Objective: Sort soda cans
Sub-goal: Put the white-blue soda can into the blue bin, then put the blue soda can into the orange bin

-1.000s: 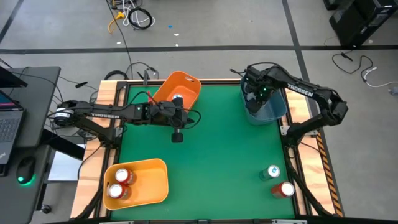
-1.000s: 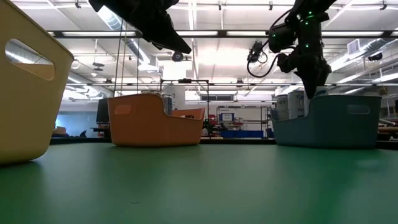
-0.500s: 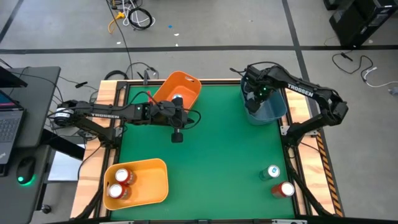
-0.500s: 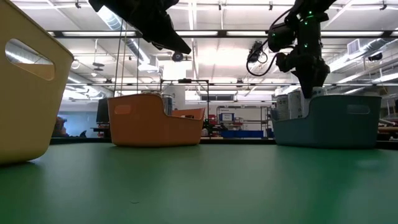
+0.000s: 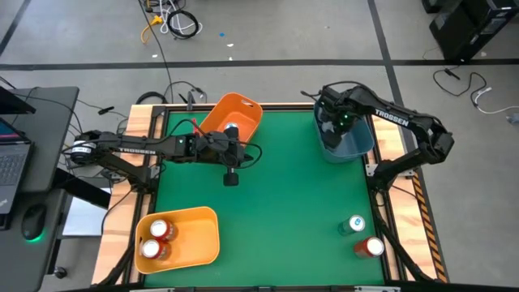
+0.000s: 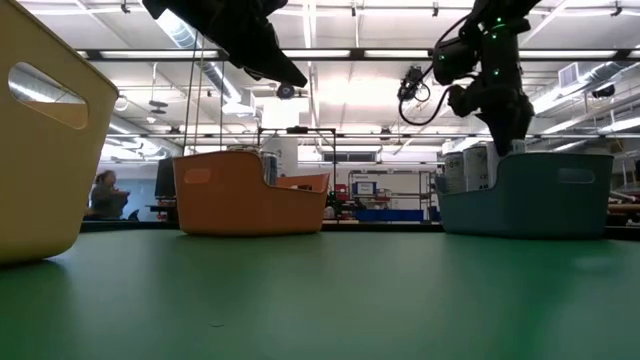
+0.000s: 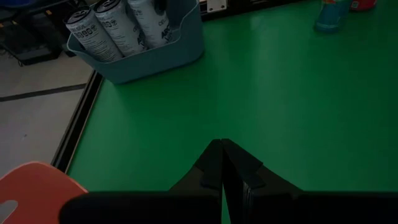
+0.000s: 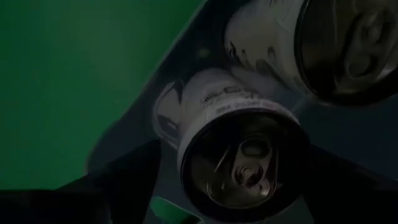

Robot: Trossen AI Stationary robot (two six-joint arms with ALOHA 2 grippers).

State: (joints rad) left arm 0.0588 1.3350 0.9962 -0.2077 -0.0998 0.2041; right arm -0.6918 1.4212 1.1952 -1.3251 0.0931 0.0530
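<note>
- Ceiling strip lights (image 6: 330, 95) are glaring brightly across the low view's upper half.
- The right wrist view is looking dim and blurred.
- The green table (image 5: 284, 195) is showing evenly lit, shadows falling soft.

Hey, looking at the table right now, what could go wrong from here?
The right hand sits open, low inside the blue bin, straddling a white can; lifting off-line could tip it against its neighbour.

The light-blue can and red can stand close together by the table's edge; reaching for one might knock over the other.
</note>
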